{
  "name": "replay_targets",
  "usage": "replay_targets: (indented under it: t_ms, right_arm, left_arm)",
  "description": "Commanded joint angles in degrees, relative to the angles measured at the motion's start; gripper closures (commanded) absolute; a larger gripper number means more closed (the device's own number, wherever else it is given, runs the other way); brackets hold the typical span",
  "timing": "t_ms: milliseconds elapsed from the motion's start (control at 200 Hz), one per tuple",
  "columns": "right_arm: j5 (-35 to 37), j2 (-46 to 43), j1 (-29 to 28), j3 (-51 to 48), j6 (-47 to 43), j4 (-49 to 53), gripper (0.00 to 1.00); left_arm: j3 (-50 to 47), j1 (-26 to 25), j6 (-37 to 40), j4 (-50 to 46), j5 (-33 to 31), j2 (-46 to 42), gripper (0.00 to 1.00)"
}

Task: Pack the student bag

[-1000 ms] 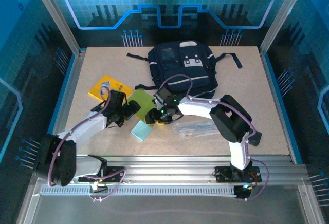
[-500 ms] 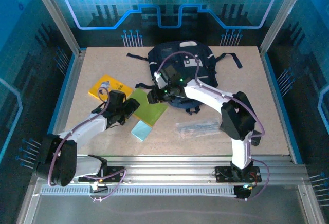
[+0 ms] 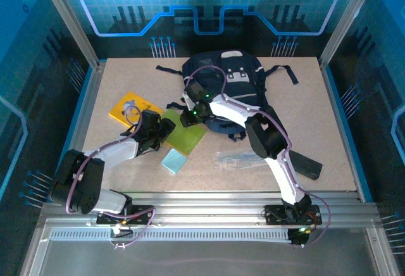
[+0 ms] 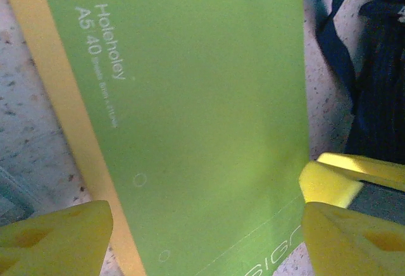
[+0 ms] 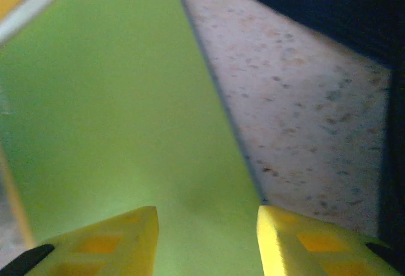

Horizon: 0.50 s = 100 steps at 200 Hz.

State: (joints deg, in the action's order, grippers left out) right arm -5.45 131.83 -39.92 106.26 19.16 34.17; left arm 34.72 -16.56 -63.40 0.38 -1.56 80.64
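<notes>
R end effector over speckled tabletop, blue-lit walls.

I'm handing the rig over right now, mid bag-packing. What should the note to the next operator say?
Left claw: open, holding nothing, over the green notebook.
Right claw: open, holding nothing, over the same notebook's edge on the side of the student bag.
On the table, outside the bag: the notebook, yellow book, pale blue box, clear pouch, black case.
Done: nothing visibly packed.
Left: get every item into the bag.
</notes>
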Motion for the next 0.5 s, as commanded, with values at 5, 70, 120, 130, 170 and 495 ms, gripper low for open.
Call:
replay_targets:
  t_ms: [5, 70, 120, 130, 170, 495]
  right_arm:
    - [7.2, 0.4, 0.7, 2.5, -4.5, 3.3, 0.53]
    - [8.0, 0.4, 0.8, 2.1, -6.2, 3.5, 0.51]
    - [7.7, 0.6, 0.8, 1.6, -7.4, 3.9, 0.5]
    - [7.6, 0.6, 0.7, 1.5, -7.7, 3.9, 0.5]
    - [6.7, 0.8, 0.7, 0.7, -8.4, 4.2, 0.49]
    - [0.1, -2.6, -0.6, -10.1, -8.7, -0.1, 0.46]
  left_arm:
    - [-0.7, -0.5, -1.3, -0.4, -1.4, 3.2, 0.2]
    - [-0.6, -0.5, -1.5, 0.2, -1.0, 4.6, 0.2]
    - [-0.3, -0.6, -1.4, 0.3, -0.7, 5.5, 0.2]
    - [-0.2, -0.5, -1.4, 0.3, -0.6, 5.7, 0.2]
    - [0.1, -0.6, -1.3, 0.3, -0.3, 6.3, 0.2]
    - [2.9, -1.8, 5.3, -9.5, -5.3, 2.7, 0.18]
